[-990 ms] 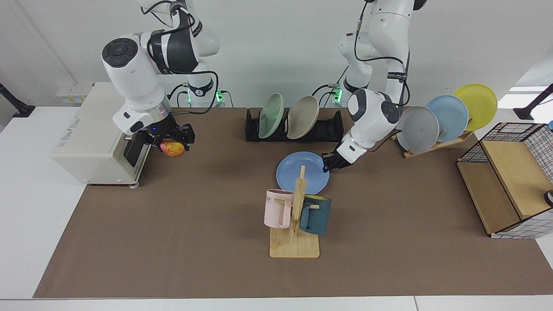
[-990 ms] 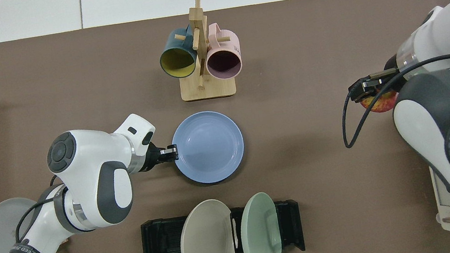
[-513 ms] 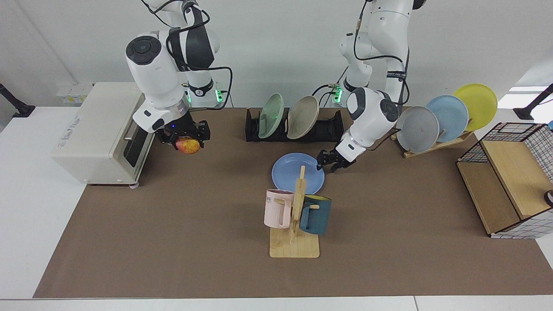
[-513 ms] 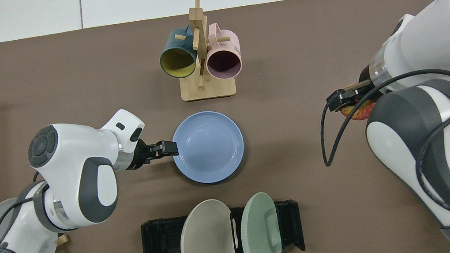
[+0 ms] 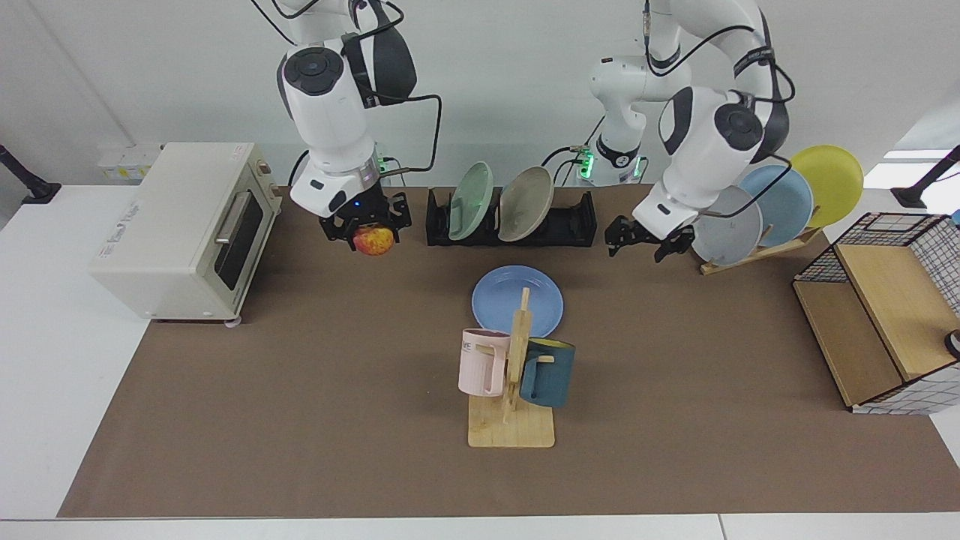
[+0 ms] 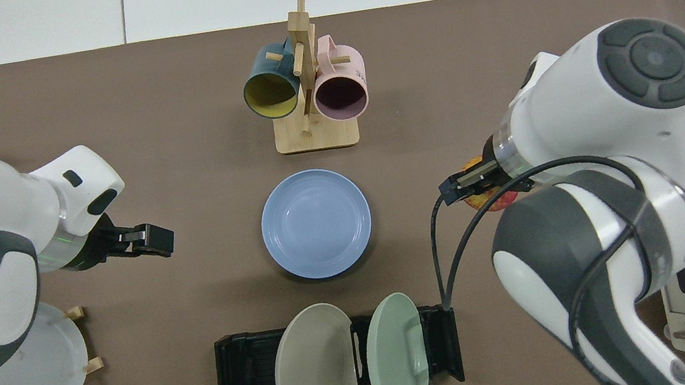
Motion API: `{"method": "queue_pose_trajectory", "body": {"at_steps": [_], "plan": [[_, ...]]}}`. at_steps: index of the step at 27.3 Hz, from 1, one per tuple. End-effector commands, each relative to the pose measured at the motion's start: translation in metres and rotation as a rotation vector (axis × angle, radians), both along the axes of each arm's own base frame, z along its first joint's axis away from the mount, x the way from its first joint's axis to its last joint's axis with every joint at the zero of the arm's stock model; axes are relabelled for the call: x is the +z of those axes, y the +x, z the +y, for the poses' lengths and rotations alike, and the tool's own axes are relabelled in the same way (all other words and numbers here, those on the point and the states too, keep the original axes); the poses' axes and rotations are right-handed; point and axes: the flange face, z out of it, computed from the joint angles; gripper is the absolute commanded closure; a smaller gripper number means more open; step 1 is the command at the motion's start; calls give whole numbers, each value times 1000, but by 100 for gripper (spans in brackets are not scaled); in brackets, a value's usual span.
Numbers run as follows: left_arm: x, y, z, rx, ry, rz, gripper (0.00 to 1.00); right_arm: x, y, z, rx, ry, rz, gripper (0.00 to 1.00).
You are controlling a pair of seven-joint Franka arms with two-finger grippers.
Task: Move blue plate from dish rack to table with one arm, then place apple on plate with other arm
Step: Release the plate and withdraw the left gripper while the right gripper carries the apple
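The blue plate [image 5: 517, 300] [image 6: 316, 223] lies flat on the brown table [image 5: 300, 420], in front of the black dish rack [image 5: 577, 221] [image 6: 243, 370]. My right gripper [image 5: 373, 232] [image 6: 470, 181] hangs above the mat between the oven and the rack, shut on the red-yellow apple [image 5: 374, 243] [image 6: 495, 202], well off to the plate's side. In the top view the arm covers most of the apple. My left gripper [image 5: 649, 244] [image 6: 153, 240] is raised and open, holding nothing, on the plate's other side near the wooden plate stand.
A green plate [image 5: 472, 191] and a beige plate [image 5: 526, 193] stand in the rack. A mug tree [image 5: 514, 375] with pink and teal mugs stands just in front of the blue plate. Toaster oven [image 5: 180, 225], slanted plate stand [image 5: 757, 251] and wire-and-wood crate [image 5: 885, 322] flank the mat.
My left gripper let go of the blue plate's rim, then rose and drew back toward the plate stand. My right gripper carried the apple from the oven toward the rack and plate.
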Motion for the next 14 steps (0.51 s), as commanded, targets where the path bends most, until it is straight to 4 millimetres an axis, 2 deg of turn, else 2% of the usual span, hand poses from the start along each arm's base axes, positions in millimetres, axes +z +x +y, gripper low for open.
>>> {"method": "queue_pose_trajectory", "body": {"at_steps": [1, 4, 6, 10, 14], "plan": [[29, 4, -1, -13, 27, 12, 0, -3, -18, 29, 10, 3, 20, 100], [50, 6, 0, -13, 25, -16, 0, -7, -28, 55, 4, -3, 23, 100], [62, 9, 7, -15, 57, -45, 0, -12, -36, 81, 1, -4, 21, 100], [88, 13, 10, -48, 103, -104, 0, -20, -44, 113, -21, 8, 6, 100], [99, 15, 11, -47, 99, -111, 0, -27, -50, 140, -10, 10, 1, 100]]}}
